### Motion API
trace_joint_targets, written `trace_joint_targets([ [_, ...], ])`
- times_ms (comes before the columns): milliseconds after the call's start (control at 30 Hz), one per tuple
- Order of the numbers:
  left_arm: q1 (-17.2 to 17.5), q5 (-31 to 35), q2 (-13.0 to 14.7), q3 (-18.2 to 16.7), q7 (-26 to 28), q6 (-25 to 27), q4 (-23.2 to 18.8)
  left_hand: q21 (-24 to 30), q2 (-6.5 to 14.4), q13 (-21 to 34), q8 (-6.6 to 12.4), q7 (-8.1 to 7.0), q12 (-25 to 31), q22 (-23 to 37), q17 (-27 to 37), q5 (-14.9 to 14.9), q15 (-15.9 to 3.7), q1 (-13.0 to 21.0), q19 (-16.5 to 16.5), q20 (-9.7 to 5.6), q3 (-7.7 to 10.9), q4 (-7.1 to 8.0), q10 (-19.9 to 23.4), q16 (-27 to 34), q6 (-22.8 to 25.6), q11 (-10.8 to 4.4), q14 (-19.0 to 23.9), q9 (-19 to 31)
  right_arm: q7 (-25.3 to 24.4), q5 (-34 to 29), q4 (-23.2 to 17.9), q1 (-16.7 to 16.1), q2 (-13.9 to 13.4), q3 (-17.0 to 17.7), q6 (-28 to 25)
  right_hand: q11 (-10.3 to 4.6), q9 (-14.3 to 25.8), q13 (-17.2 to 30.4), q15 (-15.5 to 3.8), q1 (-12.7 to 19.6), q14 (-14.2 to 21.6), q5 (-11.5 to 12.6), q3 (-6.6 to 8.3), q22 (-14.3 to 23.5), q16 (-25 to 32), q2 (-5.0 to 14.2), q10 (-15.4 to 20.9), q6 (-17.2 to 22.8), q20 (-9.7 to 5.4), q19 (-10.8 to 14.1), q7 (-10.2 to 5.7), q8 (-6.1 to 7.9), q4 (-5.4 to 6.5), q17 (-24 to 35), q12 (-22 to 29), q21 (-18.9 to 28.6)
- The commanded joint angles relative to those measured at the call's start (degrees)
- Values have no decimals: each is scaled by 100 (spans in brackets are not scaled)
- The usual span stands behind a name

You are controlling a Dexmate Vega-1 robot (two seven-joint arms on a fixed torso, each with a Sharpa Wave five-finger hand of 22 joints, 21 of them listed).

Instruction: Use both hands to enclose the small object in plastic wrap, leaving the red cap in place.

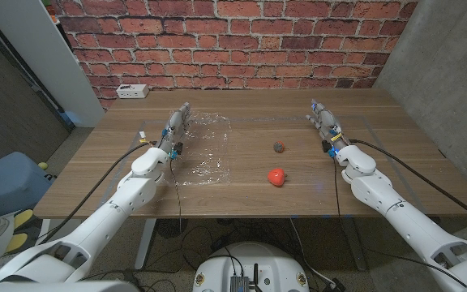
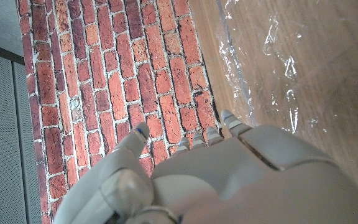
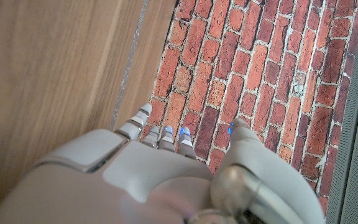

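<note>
A clear sheet of plastic wrap (image 1: 202, 148) lies crinkled on the wooden table (image 1: 242, 199), left of centre. A small dark grey object (image 1: 280, 147) sits to its right, apart from the wrap. A red cap (image 1: 276, 176) lies nearer the front edge, separate from the object. My left hand (image 1: 177, 123) stands at the wrap's left edge with its fingers stretched out and nothing in it. My right hand (image 1: 324, 120) stands at the far right, fingers extended, holding nothing. The wrap (image 2: 272, 56) shows beyond my left hand (image 2: 229, 174) in the left wrist view. My right hand (image 3: 160, 180) shows over bare wood.
A white power strip (image 1: 132, 92) lies at the table's back left corner. A brick wall (image 1: 233, 36) stands behind the table. A blue bin (image 1: 6, 182) sits on the floor at the left.
</note>
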Motion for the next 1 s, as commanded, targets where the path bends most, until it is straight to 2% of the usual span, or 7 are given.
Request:
trace_joint_targets([
  [33, -128, 133, 42, 88, 18, 97, 46, -16, -49, 12, 36, -197, 10, 19, 17, 15, 164, 50, -26, 278, -1, -51, -58, 36, 24, 88, 28, 27, -138, -24, -187, -112, -50, 31, -79, 54, 8, 8, 31, 54, -37, 16, 46, 26, 19, 0, 2, 17, 29, 26, 2, 28, -8, 22, 25, 18],
  [67, -160, 201, 85, 122, 63, 188, 4, -31, -63, 15, 36, -217, 15, 24, 29, 8, 291, 27, -42, 428, -23, -48, -61, 44, 33, 98, 47, 30, -152, -21, -202, -130, -56, 37, -83, 54, 8, 8, 34, 56, -34, 14, 48, 26, 20, 2, 0, 27, 42, 24, -14, 31, -10, 22, 23, 17],
  [133, -198, 276, 119, 159, 104, 260, -21, -29, -60, 17, 45, -269, 18, 30, 35, 7, 364, 18, -21, 591, -28, -50, -67, 56, 64, 100, 87, 33, -164, -15, -213, -151, -57, 46, -75, 54, 8, 8, 39, 58, -31, 12, 50, 26, 21, 3, -1, 31, 53, 20, -25, 32, -12, 22, 21, 15],
  [267, -313, 419, 171, 247, 97, 359, -18, -6, -89, 21, 69, -358, 47, 43, 43, 0, 486, 7, 68, 752, -49, -76, -15, 100, 162, 134, 251, 37, -185, 1, -242, -197, -66, 65, -70, 62, 8, 8, 67, 73, -8, 5, 61, 26, 26, 4, 13, 75, 96, 16, -59, 46, -27, 20, 21, 13],
  [467, -549, 707, 217, 425, 79, 483, 27, -2, -88, 23, 94, -345, 82, 50, 44, -2, 533, 23, 97, 782, -45, -108, 81, 118, 269, 175, 353, 36, -233, 20, -299, -276, -96, 101, -73, 76, 9, 9, 104, 99, 13, -3, 79, 27, 29, 8, 34, 104, 147, 8, -108, 51, -50, 18, 22, 9],
  [1000, -1230, 1471, 199, 942, -78, 751, 187, -3, -70, 25, 87, -355, 105, 57, 44, -5, 533, 70, 127, 809, -24, -173, 173, 102, 335, 219, 403, 36, -331, 114, -431, -580, -162, 266, 76, 81, 9, 10, 119, 128, 26, -17, 101, 28, 28, 12, 44, 131, 168, 6, -126, 50, -78, 19, 15, 8],
])
